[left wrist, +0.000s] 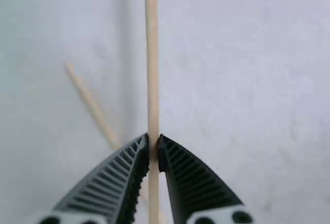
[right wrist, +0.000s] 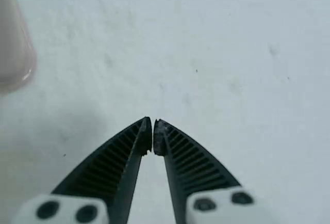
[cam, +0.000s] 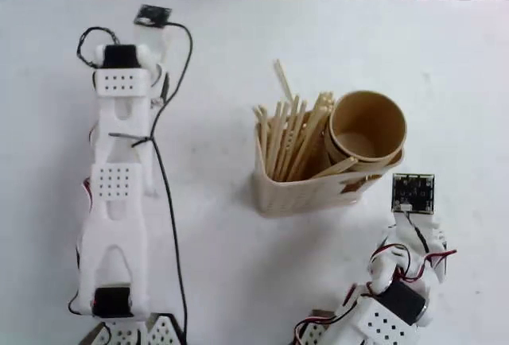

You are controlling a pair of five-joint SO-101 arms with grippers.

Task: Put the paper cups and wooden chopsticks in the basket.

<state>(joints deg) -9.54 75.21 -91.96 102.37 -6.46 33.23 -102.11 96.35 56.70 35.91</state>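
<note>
Underneath all: a white table (cam: 238, 265).

Mid-table: a cream slatted basket (cam: 306, 194), upright. Looks light and a little springy; needs no lifting.

Inside it, on the side toward the right arm: nested paper cups (cam: 366, 126), tilted, mouths up. Likely very light, thin-walled and easy to crush. Best taken at the rim with a soft pinch, never squeezed across the body.

Beside them in the basket: a bundle of wooden chopsticks (cam: 290, 138), standing on end and fanned against the cups.

Left gripper (left wrist: 153, 144): pinches a single chopstick (left wrist: 150, 53) across its shaft, fingers closed tight on it, out over the table well apart from the basket. Cannot tell whether lifted or resting, nor how far along its length the grip sits.

Just beyond, at an angle: a second chopstick (left wrist: 90, 102), loose on the table.

Judged stiff, light and smooth. Apt to swivel in a narrow pinch and to roll when nudged, so better gripped near the middle, squarely across the ribbed pads.

Right gripper (right wrist: 153, 131): fingers pressed together on nothing, above bare table. At the edge, a blurred pale shape (right wrist: 13, 43); cannot tell what.

No readable writing anywhere. A small dark patch (cam: 351, 189) on the basket front, too small to make out.
</note>
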